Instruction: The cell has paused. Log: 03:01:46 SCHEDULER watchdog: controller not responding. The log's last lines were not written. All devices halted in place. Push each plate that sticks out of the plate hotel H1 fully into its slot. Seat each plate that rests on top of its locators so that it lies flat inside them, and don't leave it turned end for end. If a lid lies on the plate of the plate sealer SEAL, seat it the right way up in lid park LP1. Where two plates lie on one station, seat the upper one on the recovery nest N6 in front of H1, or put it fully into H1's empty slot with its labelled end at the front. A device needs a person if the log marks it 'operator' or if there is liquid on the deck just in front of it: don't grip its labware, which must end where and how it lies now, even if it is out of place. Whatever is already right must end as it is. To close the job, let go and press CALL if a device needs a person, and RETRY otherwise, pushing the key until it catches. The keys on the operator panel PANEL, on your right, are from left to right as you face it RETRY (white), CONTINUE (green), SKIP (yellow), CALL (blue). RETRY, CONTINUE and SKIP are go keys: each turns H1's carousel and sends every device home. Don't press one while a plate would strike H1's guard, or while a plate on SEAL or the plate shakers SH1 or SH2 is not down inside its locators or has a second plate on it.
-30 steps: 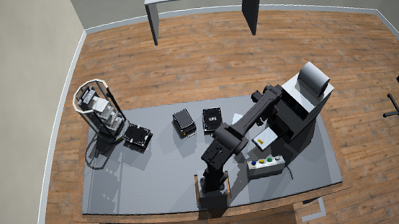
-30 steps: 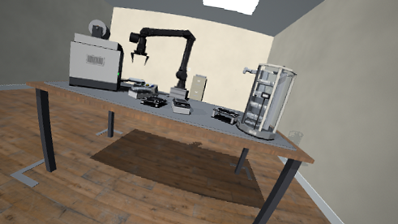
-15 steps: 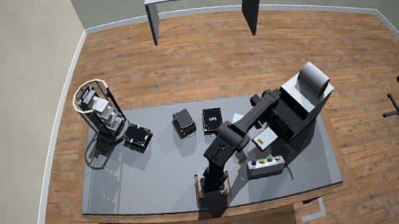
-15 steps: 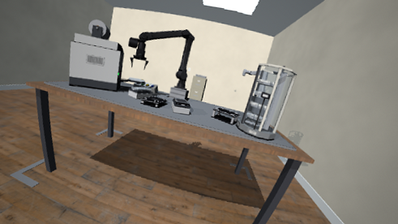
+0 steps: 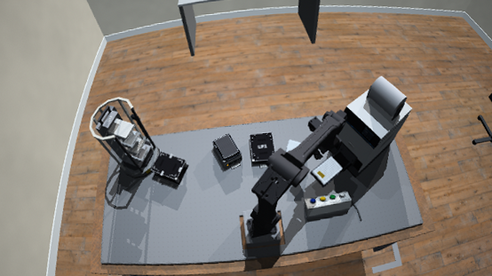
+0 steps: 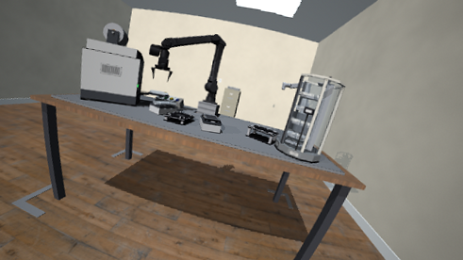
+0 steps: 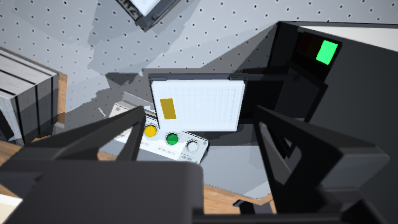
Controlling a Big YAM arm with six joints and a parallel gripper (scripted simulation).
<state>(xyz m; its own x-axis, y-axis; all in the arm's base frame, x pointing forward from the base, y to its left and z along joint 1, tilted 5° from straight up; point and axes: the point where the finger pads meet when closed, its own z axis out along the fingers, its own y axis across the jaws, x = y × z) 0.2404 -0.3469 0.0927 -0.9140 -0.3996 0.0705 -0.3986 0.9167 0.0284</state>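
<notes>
My gripper point(image 7: 199, 111) is open and empty. It hangs fingers down high above the stage of the plate sealer SEAL point(image 5: 374, 124), as the side view point(image 6: 161, 74) also shows. On the stage lies a white gridded piece with a yellow label at one end point(image 7: 197, 104), also in the overhead view point(image 5: 327, 171). I cannot tell whether it is a lid or a plate. The operator panel PANEL point(image 5: 327, 203) stands in front of the sealer. Its yellow point(image 7: 150, 131), green point(image 7: 172, 138) and white point(image 7: 192, 146) keys show below my fingers. The plate hotel H1 point(image 5: 121, 134) stands at the far left, with a white plate point(image 5: 123, 128) in an upper slot.
The dark nest N6 point(image 5: 170, 166) lies in front of H1. A dark station with a plate point(image 5: 226, 151) and the lid park LP1 point(image 5: 262, 147) sit mid-table. A station with a white plate point(image 7: 147, 10) point(image 5: 293, 144) is partly hidden by my arm. The sealer shows a green light point(image 7: 327, 52).
</notes>
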